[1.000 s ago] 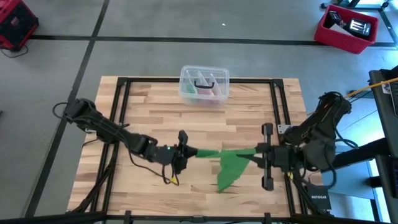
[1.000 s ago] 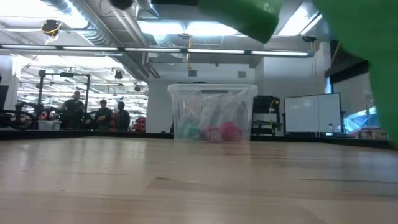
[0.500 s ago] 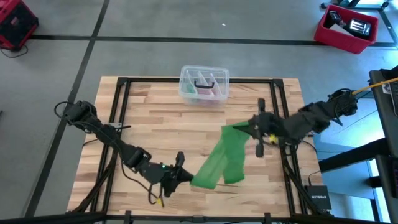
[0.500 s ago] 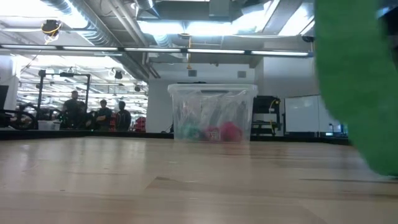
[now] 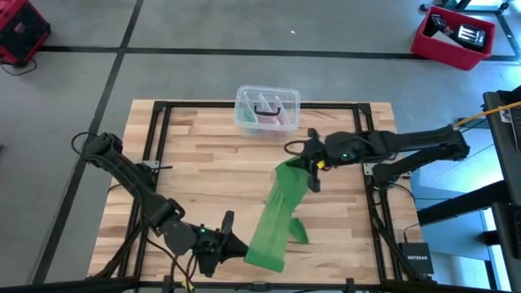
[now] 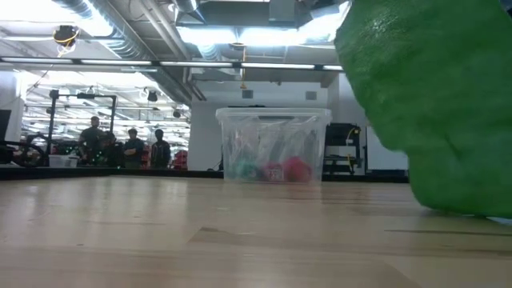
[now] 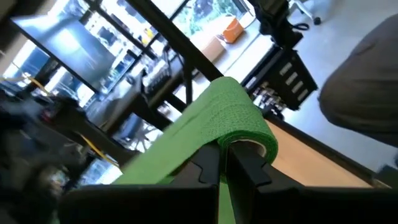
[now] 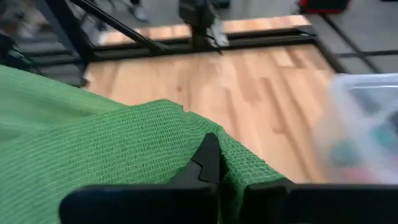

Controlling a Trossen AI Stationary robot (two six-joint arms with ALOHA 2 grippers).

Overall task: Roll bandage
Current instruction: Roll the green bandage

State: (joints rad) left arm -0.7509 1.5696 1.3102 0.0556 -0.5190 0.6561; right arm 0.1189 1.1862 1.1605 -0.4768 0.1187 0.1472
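The bright green bandage (image 5: pixel 273 216) stretches as a wide band from the table's middle toward its near edge. A loose flap (image 5: pixel 298 230) sticks out on its right side. In the low view the bandage (image 6: pixel 432 104) fills the right; whether its lower edge touches the table, I cannot tell. My left gripper (image 5: pixel 238 247) is shut on the bandage's near end, close to the near edge. My right gripper (image 5: pixel 303 165) is shut on its far end, right of the table's middle. My left gripper pinches the bandage's near end between its two fingers. The fabric bends over the fingertips as a fold (image 7: pixel 241 123). The fingers come roughly level from the table's left. The band runs off from them toward the far side. My right gripper pinches the bandage's far end (image 8: pixel 180 134) between its two fingers, with fabric bunched around the fingertips. One layer or several, I cannot tell. The fingers come from the table's right, slanting down. The band falls away from them toward the near edge.
A clear plastic box (image 5: pixel 267 110) with pink and dark items stands at the far edge's middle and also shows in the low view (image 6: pixel 274 144). Black frame rails (image 5: pixel 159 146) run along the table's left and right sides. People stand far off in the room (image 6: pixel 128 148).
My left gripper has gone toward the near edge, my right gripper toward the far edge and then toward the table's middle, both staying shut. The bandage, which ran left to right between them, has turned about and now runs from far to near.
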